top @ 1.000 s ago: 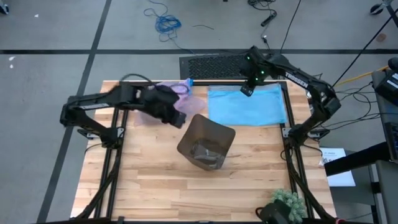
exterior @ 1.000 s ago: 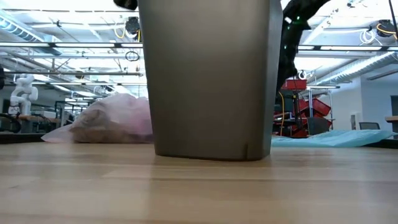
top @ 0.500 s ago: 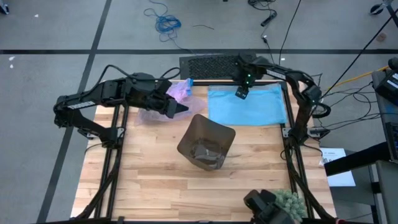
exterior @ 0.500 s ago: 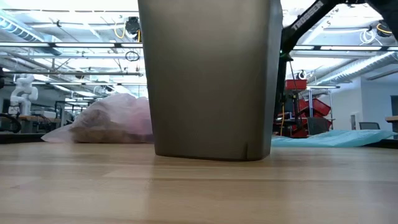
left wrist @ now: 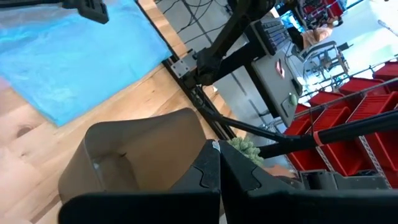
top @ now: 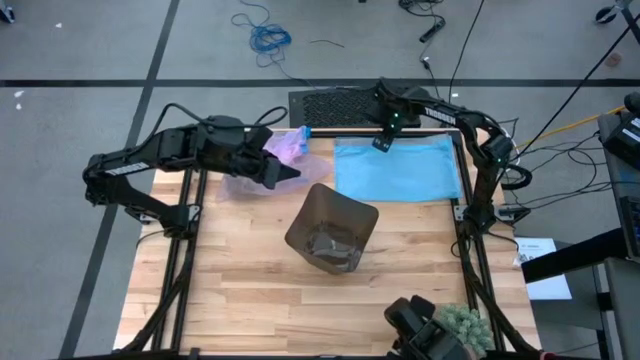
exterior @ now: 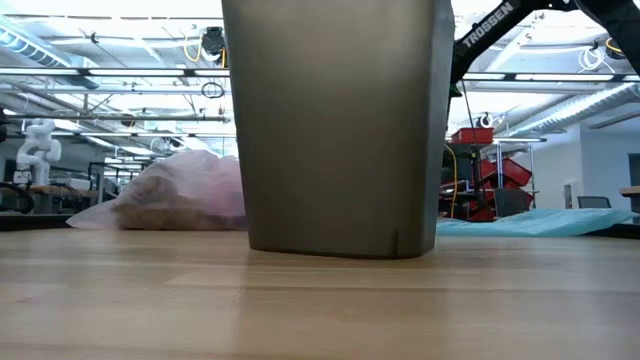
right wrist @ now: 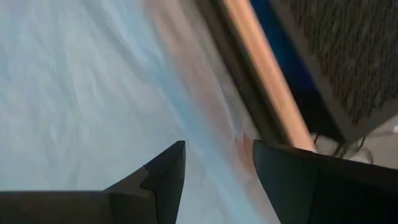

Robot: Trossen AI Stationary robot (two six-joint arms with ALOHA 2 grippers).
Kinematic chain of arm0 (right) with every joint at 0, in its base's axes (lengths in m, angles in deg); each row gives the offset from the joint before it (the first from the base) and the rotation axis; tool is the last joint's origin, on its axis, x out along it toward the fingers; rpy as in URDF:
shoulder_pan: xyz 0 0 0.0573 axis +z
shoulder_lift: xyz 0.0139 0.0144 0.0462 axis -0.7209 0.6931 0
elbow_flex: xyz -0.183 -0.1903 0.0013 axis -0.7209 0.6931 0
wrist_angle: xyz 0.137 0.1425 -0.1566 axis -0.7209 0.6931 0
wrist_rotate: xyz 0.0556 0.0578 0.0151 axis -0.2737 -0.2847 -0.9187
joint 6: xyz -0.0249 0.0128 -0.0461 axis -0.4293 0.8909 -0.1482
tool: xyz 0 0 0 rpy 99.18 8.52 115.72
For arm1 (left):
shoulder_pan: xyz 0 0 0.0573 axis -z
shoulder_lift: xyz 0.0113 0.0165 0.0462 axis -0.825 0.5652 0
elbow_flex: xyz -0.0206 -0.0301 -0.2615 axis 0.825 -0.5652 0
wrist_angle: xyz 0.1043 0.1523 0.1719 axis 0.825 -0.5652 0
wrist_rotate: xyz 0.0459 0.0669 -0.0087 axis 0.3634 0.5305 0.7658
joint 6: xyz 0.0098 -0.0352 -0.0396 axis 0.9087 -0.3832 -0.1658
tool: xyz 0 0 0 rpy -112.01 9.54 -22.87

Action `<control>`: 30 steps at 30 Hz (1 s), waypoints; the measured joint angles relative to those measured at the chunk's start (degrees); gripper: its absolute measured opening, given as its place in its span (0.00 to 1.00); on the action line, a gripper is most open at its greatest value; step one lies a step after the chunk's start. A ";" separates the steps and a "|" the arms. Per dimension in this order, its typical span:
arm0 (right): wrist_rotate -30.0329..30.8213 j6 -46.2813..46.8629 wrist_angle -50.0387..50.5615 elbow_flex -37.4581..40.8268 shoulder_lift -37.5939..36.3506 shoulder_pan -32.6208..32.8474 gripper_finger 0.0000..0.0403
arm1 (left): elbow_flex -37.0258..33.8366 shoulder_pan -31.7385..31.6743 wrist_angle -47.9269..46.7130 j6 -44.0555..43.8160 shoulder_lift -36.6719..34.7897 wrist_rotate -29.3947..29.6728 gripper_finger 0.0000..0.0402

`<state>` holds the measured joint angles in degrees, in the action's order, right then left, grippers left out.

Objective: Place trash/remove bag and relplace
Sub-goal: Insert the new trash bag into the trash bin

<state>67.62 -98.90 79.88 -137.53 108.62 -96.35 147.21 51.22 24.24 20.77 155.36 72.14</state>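
Wooden table (top: 250, 290), seen from above, with the brown bin (top: 332, 235) upright near its centre and bare of any liner. A light blue plastic bag (top: 400, 168) lies flat at the far right; the bag (top: 262, 172), lavender-pink and filled, lies on the far left part of the table, apart from the bin. In the low view the trash (exterior: 160, 212) shows as brown wads through the bag's thin plastic.

Over the last second the left arm has risen almost straight up, so the removed liner now sits released on the boards. In the same time the right arm has come down to the blue bag's far edge. By appearances the removal step is finished and the replacement step is starting.

The left gripper (top: 290, 176) hangs high above the lavender bag; its fingers are pressed together and hold nothing. The right gripper (top: 380, 143) hovers over the blue bag's far edge, with the fingers (right wrist: 163, 169) spread and empty. The lavender bag is well apart from it, across the table.
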 joint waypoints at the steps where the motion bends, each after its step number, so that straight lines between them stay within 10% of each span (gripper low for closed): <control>1: 0.00 -0.20 -1.44 -0.06 0.00 0.23 0.45 | 0.00 -0.04 0.13 0.00 -0.09 0.00 0.00; 30: 4.72 5.36 -7.39 -0.11 11.48 0.35 0.33 | 0.00 -0.15 1.03 0.47 -3.93 0.00 0.00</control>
<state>72.34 -93.54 72.49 -137.64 120.10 -95.99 147.21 51.07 25.28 21.24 151.42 72.14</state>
